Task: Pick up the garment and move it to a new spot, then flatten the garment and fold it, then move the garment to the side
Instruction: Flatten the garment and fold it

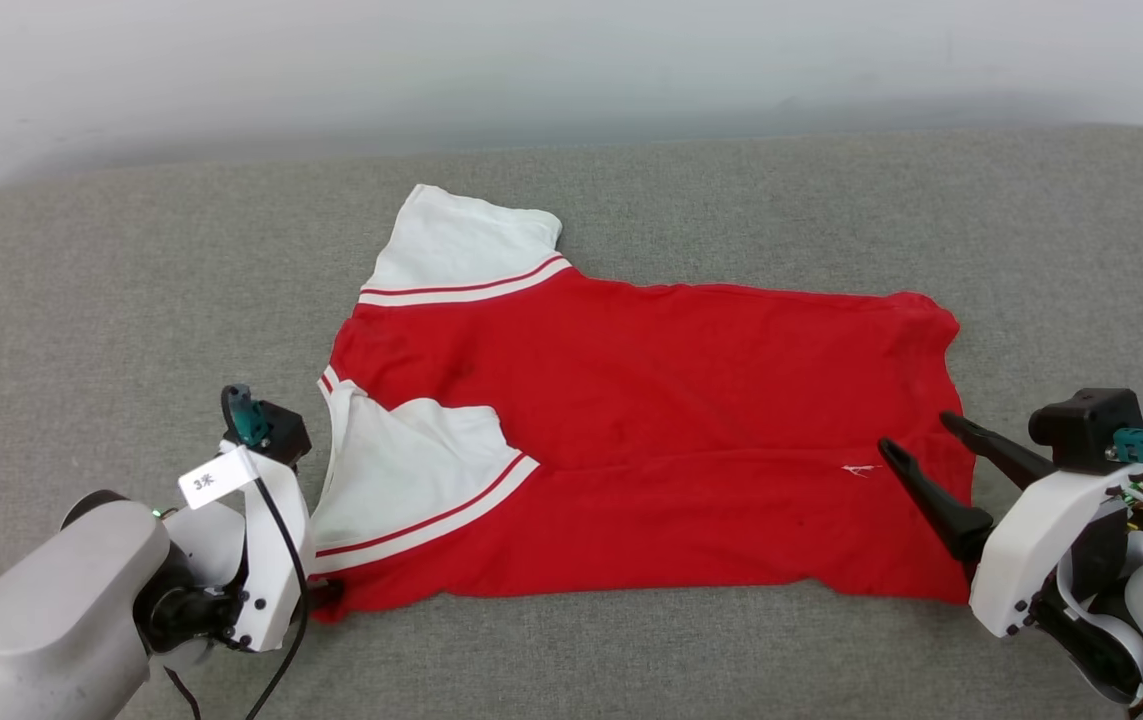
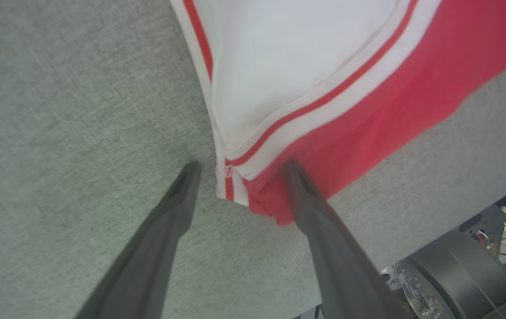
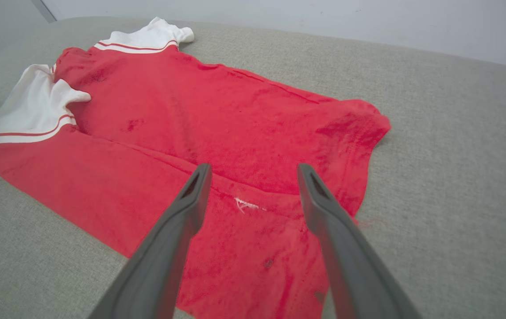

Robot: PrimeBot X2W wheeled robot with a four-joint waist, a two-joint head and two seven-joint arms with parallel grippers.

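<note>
We see garment (image 1: pixel 651 440) lying mid grey padded surface (image 1: pixel 81 300), pale wall (image 1: pixel 571 60) beyond far edge. Our left gripper (image 2: pixel 239 166) spread wide, straddling sleeve-side corner; right gripper (image 1: pixel 912 430) spread wide over hem end, holding nothing.

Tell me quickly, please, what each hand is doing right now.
Left hand: open, empty, at the garment corner.
Right hand: open, empty, above its hem.

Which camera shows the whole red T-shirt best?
The head view: the soft red T-shirt with white sleeves lies entirely in frame. The right wrist view crops its near hem; the left wrist view catches one sleeve corner.
</note>
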